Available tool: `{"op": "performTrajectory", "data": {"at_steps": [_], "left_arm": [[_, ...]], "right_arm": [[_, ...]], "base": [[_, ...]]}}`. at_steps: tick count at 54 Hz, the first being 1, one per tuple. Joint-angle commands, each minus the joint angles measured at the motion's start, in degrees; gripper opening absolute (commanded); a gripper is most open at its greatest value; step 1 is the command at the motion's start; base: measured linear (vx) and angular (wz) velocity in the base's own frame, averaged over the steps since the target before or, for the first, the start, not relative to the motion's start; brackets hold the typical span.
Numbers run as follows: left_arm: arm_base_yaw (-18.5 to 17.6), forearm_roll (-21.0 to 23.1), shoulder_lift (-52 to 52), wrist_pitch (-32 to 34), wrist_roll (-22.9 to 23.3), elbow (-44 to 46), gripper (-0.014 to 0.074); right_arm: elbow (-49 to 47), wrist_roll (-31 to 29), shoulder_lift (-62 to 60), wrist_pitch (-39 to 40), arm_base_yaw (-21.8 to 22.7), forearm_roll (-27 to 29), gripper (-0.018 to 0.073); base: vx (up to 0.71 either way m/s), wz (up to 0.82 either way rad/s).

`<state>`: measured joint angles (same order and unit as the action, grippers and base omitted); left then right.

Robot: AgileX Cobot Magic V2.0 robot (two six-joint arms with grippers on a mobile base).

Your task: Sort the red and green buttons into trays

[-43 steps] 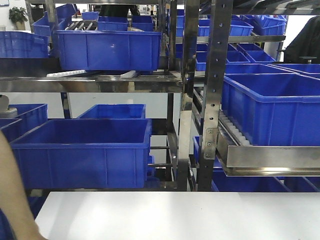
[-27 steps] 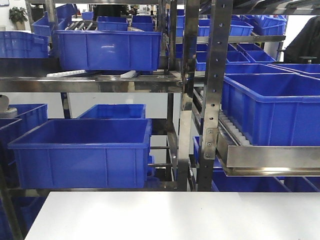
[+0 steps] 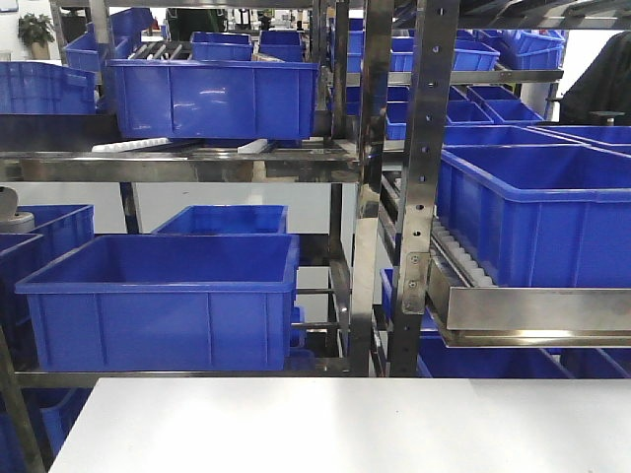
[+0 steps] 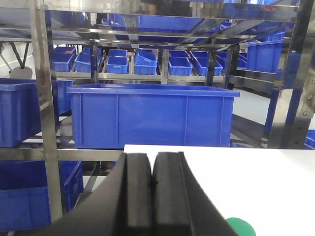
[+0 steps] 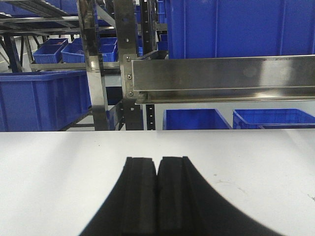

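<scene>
My left gripper (image 4: 151,162) is shut with nothing between its black fingers, hovering over the near left part of the white table (image 4: 256,182). Just to its right, a rounded green shape (image 4: 240,227) lies on the table, cut off by the bottom edge of the left wrist view; I cannot tell whether it is a button's cap or a tray's corner. My right gripper (image 5: 157,164) is also shut and empty, low over bare white table (image 5: 59,167). No red button and no red tray show in any view. Neither gripper appears in the front view.
Steel racks (image 3: 426,187) loaded with deep blue crates (image 3: 163,301) stand right behind the table's far edge (image 3: 345,379). A steel shelf rail (image 5: 221,78) hangs ahead of the right gripper. A large blue crate (image 4: 150,115) sits beyond the table in the left wrist view.
A person's arm at the lower left edge of the front view has withdrawn out of sight. The dark figure behind the racks has moved left.
</scene>
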<state>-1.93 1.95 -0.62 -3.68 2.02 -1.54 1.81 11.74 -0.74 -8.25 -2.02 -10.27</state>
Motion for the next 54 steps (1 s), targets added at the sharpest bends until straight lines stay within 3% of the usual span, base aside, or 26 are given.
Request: {"op": "performTrajectory", "data": {"at_steps": [1, 15, 22, 32, 37, 45, 54], "left_arm": [[0.1, 0.0, -0.8, 6.1, 0.0, 1.6, -0.0006], [0.1, 0.1, -0.8, 10.1, 0.3, 1.6, -0.0006], [-0.1, 1.5, -0.8, 17.0, 5.2, 2.2, -0.0006], [-0.1, -3.5, 0.0, 12.0, 5.4, 10.0, -0.0006], [-0.1, -6.1, 4.1, 9.1, 5.4, 16.0, -0.0006], [-0.1, -6.0, 14.7, 9.0, 6.3, 23.2, -0.0006], [-0.4, -6.0, 28.5, 11.2, 12.1, 25.9, -0.0006]], "right_arm": [[0.7, 0.0, -0.6, 4.7, 0.4, -0.5, -0.0009], [0.7, 0.0, -0.6, 7.7, 0.4, -0.6, -0.0009], [-0.1, 0.3, -0.5, 13.4, 0.4, -0.5, -0.0009], [-10.1, 0.2, 2.0, 3.3, 0.4, -1.2, -0.0009], [-15.8, 0.2, 5.5, -1.3, 0.4, -3.6, -0.0009], [-21.6, 0.2, 11.8, -2.8, 0.4, -9.7, -0.0006], [-22.1, 0.4, 17.7, -2.7, 0.4, -12.9, -0.0001]], "base": [[0.00, 0.00], [0.00, 0.00], [0.00, 0.00], [0.00, 0.00], [0.00, 0.00], [0.00, 0.00], [0.00, 0.00]]}}
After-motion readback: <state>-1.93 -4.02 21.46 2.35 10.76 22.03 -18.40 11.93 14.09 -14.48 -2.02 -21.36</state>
